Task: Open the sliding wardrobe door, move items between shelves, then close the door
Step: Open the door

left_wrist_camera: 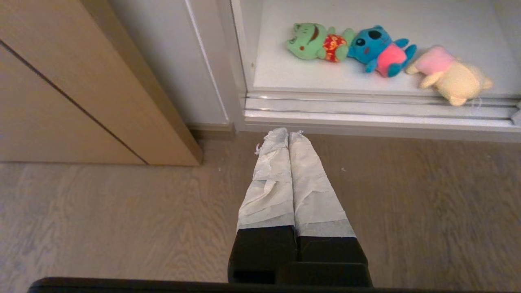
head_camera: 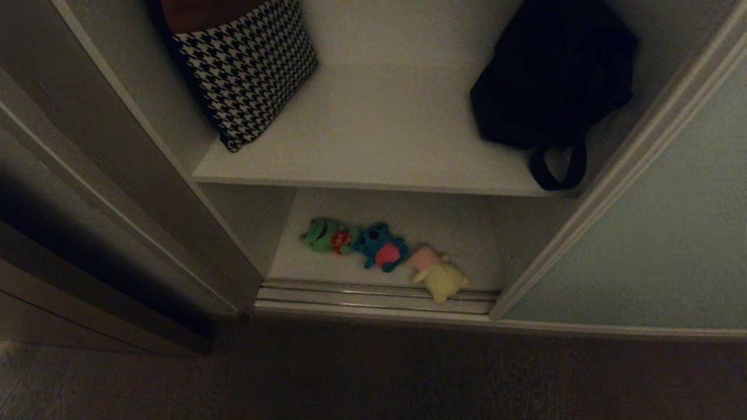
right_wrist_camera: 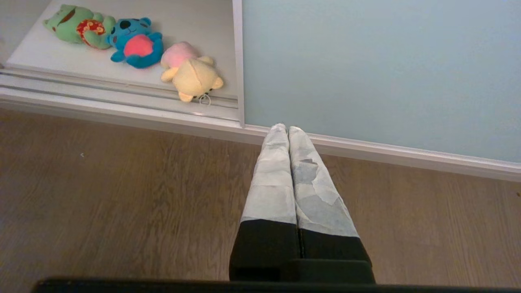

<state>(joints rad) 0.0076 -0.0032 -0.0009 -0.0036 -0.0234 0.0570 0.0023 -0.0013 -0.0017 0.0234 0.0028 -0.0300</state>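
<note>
three plush toys lie in a row on the bottom shelf (head_camera: 327, 265), the yellow toy (head_camera: 439, 277) against the floor track (head_camera: 373, 294), the green toy (head_camera: 321, 235) farthest along. they look soft and light, best pinched round the belly. the left gripper (left_wrist_camera: 288, 132) and right gripper (right_wrist_camera: 287, 128) hang pressed closed, empty, short of the track.

Three plush toys (head_camera: 379, 248), two shelves (head_camera: 373, 146), two bags (head_camera: 548, 76).

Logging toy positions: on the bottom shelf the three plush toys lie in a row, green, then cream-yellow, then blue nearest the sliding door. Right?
Not quite. The blue toy lies in the middle; the cream-yellow toy is nearest the sliding door, the green toy farthest, as the head view shows.
</note>
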